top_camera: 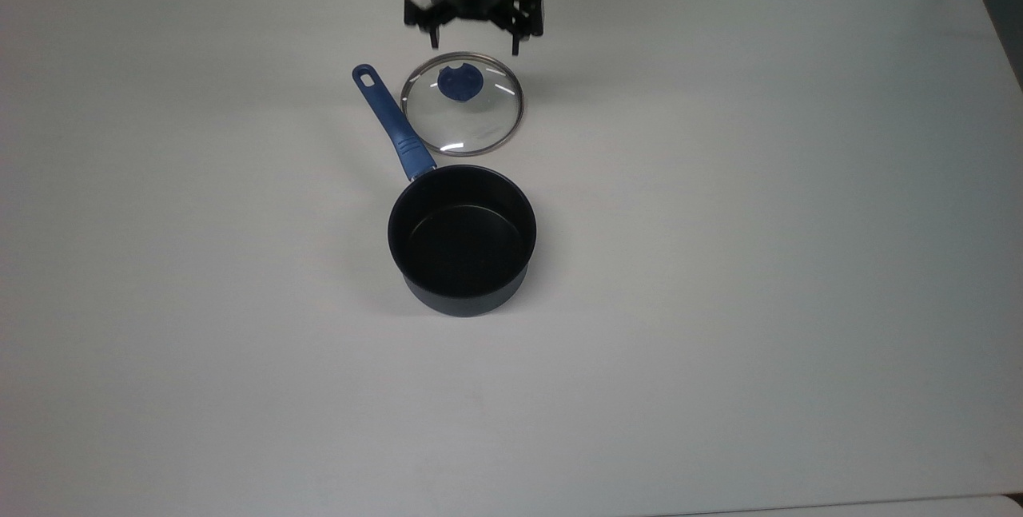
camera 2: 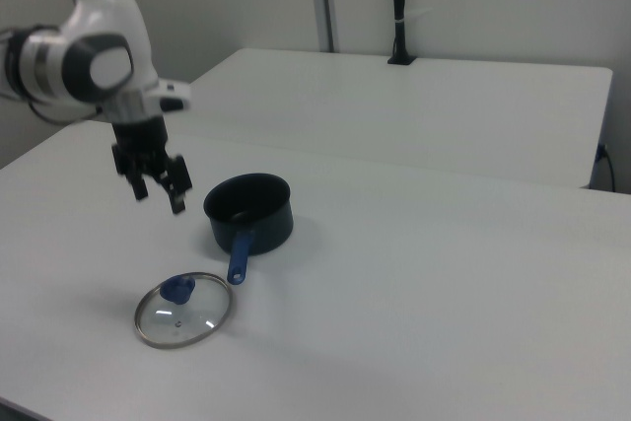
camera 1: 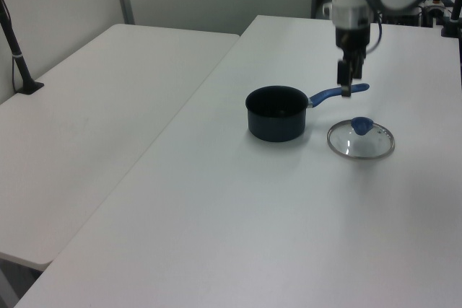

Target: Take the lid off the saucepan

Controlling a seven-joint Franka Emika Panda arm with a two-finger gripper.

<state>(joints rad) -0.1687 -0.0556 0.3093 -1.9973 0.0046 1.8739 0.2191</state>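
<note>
Lid point(top_camera: 463, 104) flat on the white table point(top_camera: 719, 261), off the saucepan point(top_camera: 462, 240) and at its 12 o'clock in the top view, just beside the blue handle point(top_camera: 393, 124); lettering on the glass too small to read. Gripper point(top_camera: 473, 44) raised above the lid's far edge, fingers spread wide and empty, arm cut off by the top view's upper edge. Black post point(camera 1: 16, 48) clamped to a second table in the left view, well apart.
</note>
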